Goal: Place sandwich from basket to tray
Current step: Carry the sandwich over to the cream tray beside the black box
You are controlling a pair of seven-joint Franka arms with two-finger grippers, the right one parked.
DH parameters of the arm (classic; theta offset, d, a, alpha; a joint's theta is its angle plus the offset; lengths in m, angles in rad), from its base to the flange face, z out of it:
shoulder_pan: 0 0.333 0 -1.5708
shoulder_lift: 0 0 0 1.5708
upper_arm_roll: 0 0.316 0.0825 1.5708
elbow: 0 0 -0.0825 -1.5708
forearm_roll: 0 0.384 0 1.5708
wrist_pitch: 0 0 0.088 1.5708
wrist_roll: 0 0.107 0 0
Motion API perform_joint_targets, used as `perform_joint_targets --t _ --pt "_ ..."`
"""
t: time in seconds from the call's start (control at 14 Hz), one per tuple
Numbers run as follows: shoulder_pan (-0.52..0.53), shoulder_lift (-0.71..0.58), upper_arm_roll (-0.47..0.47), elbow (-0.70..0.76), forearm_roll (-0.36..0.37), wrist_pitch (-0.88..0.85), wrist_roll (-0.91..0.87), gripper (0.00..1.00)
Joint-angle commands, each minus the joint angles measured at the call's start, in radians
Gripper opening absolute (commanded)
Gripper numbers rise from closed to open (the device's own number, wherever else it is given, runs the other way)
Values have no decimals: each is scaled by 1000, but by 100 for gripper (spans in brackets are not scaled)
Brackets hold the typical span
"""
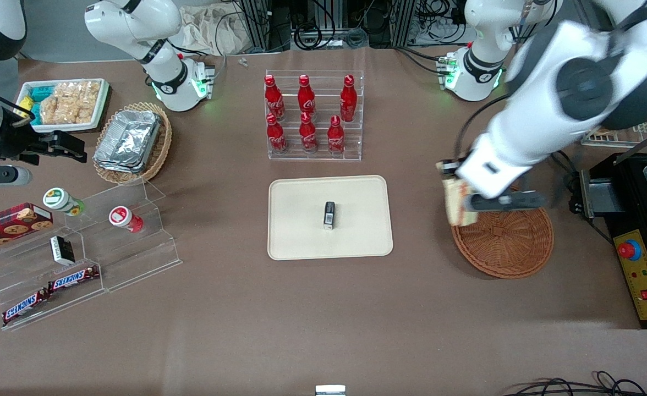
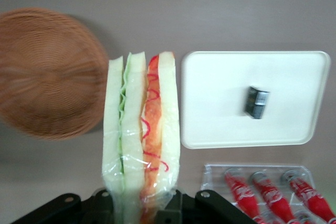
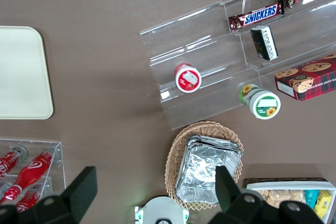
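Note:
My left gripper (image 1: 462, 204) is shut on the wrapped sandwich (image 1: 456, 202) and holds it in the air above the rim of the round reddish-brown basket (image 1: 508, 242), on the side toward the tray. In the left wrist view the sandwich (image 2: 140, 135) stands out from the gripper (image 2: 140, 214), pale bread with red and green filling. The basket (image 2: 47, 72) is empty. The cream tray (image 1: 301, 220) lies at the table's middle, with a small dark packet (image 1: 329, 214) on it; the tray also shows in the left wrist view (image 2: 220, 108).
A clear rack of red cola bottles (image 1: 313, 118) stands farther from the front camera than the tray. A black box with a red button (image 1: 640, 269) is at the working arm's end. A tan oval basket of foil trays (image 1: 131, 143) and clear snack shelves (image 1: 81, 247) lie toward the parked arm's end.

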Motion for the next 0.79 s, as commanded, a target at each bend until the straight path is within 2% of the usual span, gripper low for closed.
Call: perform_joint_targets --t 0.0,0.14,0.36,0.57,0.71 --pt "-133 173 2 9 84 107 -115 0" --pt "-178 259 4 -17 127 210 -195 0" --pt "-216 362 7 -27 184 272 -215 0" --pt "-244 439 11 -74 194 333 -250 0" --pt "-249 445 19 -100 205 379 -250 0"
